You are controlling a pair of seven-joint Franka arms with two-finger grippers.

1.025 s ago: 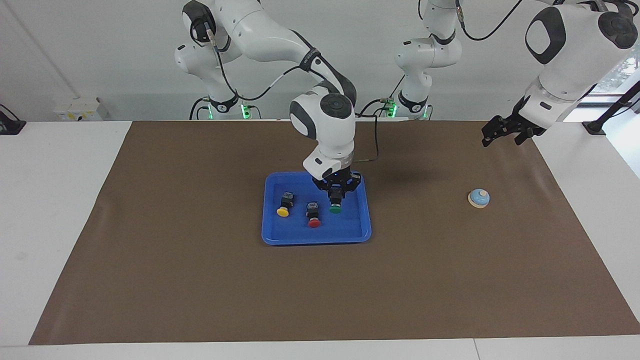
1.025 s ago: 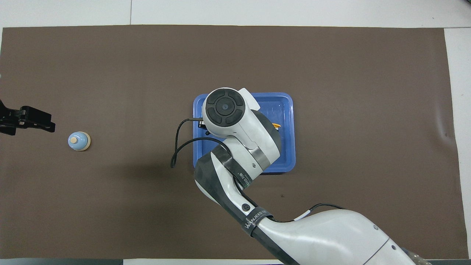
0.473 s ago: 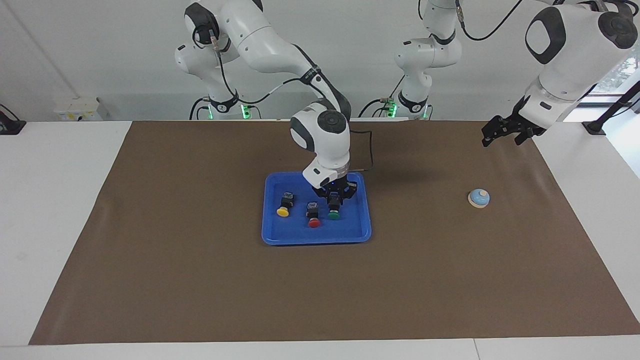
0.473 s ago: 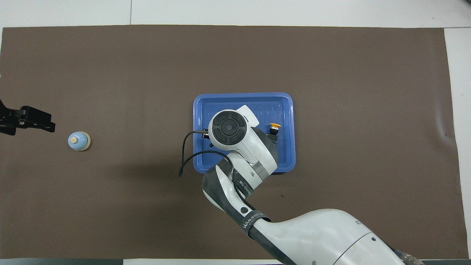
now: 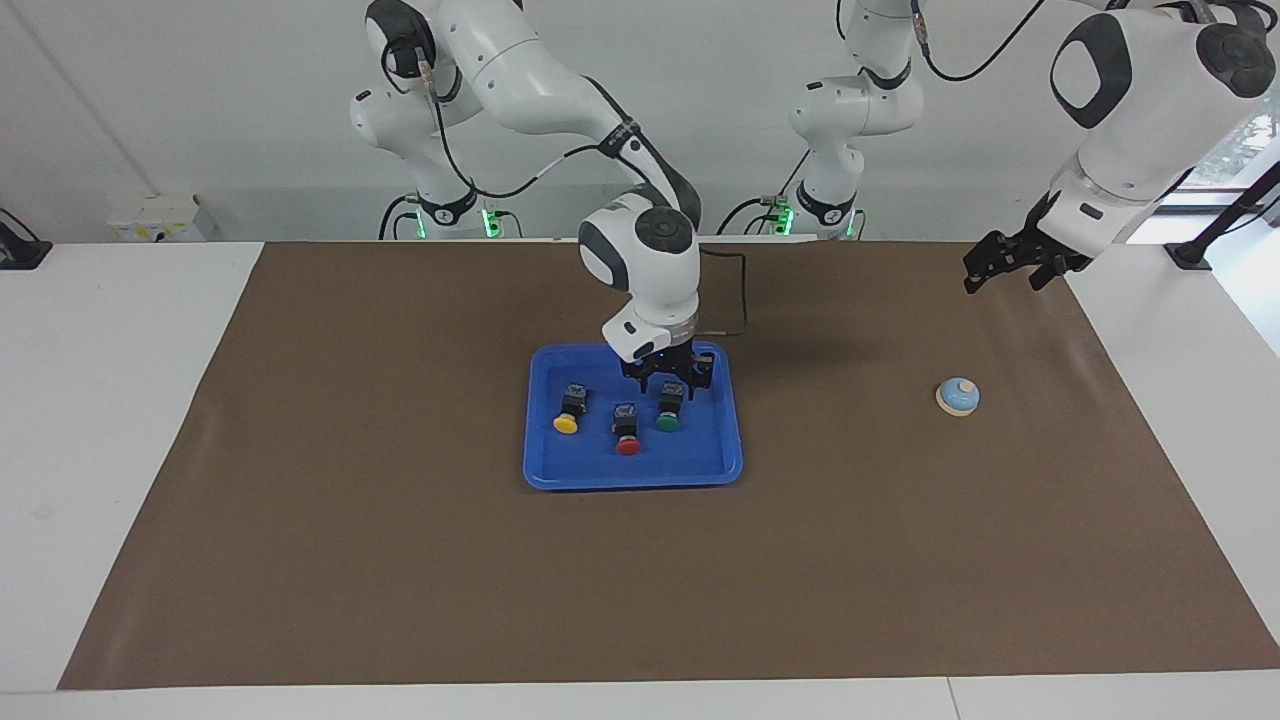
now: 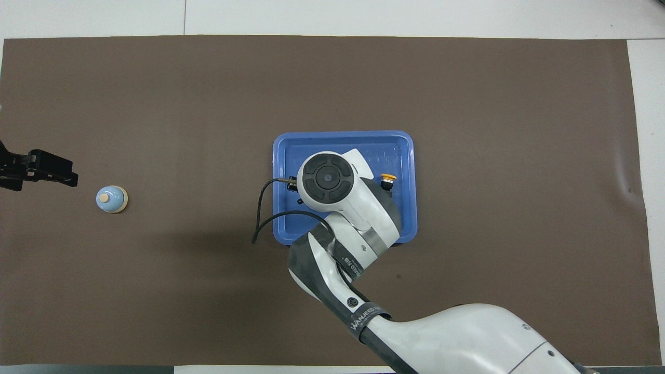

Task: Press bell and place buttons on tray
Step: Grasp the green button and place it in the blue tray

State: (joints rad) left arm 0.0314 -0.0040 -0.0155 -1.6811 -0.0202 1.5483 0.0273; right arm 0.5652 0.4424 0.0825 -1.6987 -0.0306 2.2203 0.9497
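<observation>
Green button [image 5: 668, 412]: lying in the blue tray [image 5: 560, 476], on the part nearest the robots, toward the left arm's end. Seems to lie with its black body toward the robots and its cap pointing away, so the long axis runs straight out from them. Beside it, in a loose row toward the right arm's end: red button [image 5: 627, 432], then yellow button [image 5: 567, 410], both lying the same way. All three apart from each other and inside the rim.

Directly above the green button's body: right hand [image 5: 668, 383], fingers spread, pinching nothing, tips clear of the button.

Judging by that, buttons done; only the bell possibly left.

Bell [image 5: 958, 396]: upright on the brown mat [image 5: 400, 560] covering the worktop, well apart from the tray, toward the left arm's end. Close to it, up over the mat's edge at that same end: left hand [image 5: 1003, 265], spread and empty, waiting. Much the nearer arm for any press: a short drop onto the knob, against a long reach across for the right.
</observation>
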